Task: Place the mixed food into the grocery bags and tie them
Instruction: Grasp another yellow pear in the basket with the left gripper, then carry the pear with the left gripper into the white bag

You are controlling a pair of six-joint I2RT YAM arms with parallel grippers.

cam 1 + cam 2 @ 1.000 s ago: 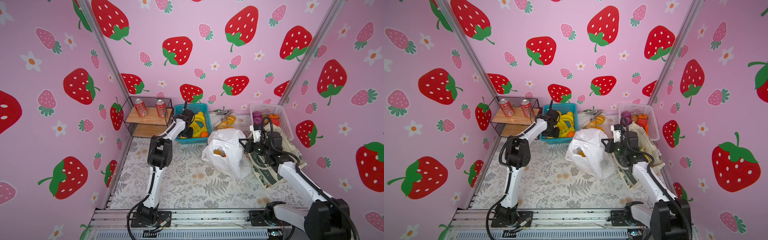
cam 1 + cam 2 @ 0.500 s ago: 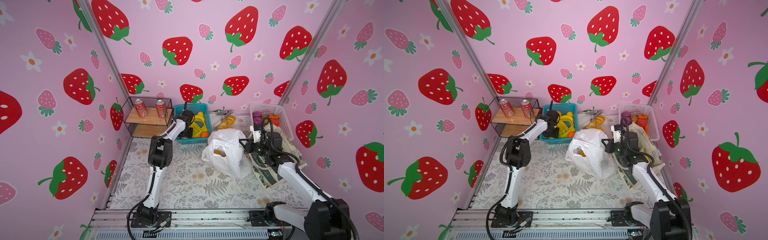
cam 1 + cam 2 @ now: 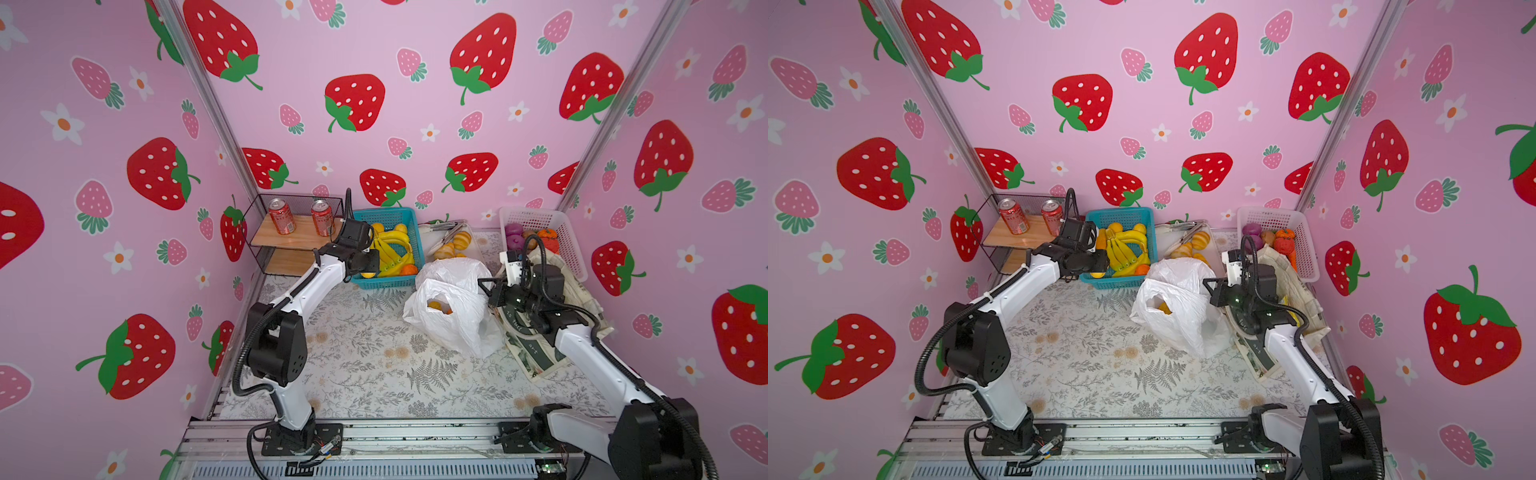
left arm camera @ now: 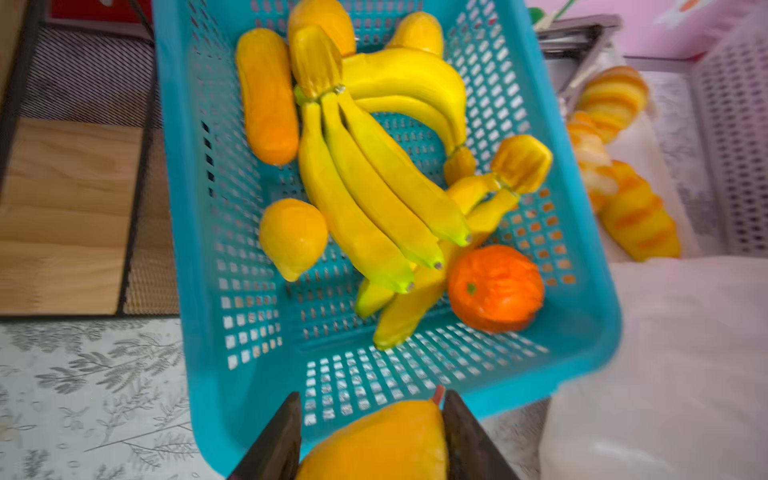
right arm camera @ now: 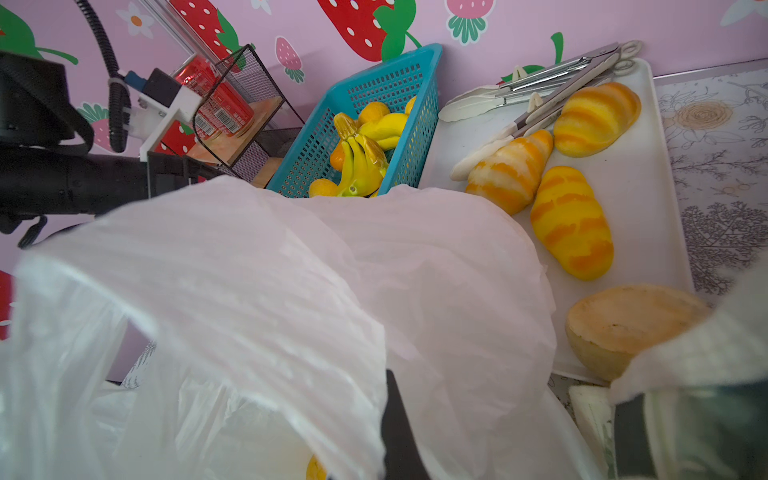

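My left gripper [image 4: 371, 409] is shut on a yellow-orange toy fruit [image 4: 374, 446], just above the near wall of the teal basket [image 3: 399, 216]; in a top view the gripper [image 3: 368, 266] hangs at that basket's front left corner. Bananas [image 4: 374, 187], an orange [image 4: 496, 286] and other yellow fruits lie in the basket. The white plastic bag [image 3: 453, 307] stands mid-table, mouth open, an orange fruit [image 3: 436, 306] inside. My right gripper [image 3: 484, 284] is shut on the bag's upper edge; one dark finger [image 5: 397, 424] shows against the plastic. The canvas tote [image 3: 536, 345] lies flat under my right arm.
A white tray [image 5: 648, 174] behind the bag carries croissant-like rolls [image 5: 571, 224] and tongs [image 5: 552, 70]. A white basket [image 3: 552, 224] with purple onions stands back right. A wire shelf [image 3: 299, 237] with two red cans [image 3: 282, 216] stands back left.
My left gripper's jaws have closed onto the yellow-orange fruit at the basket's front; the arm has lifted it. The right arm and the bag have stayed put.
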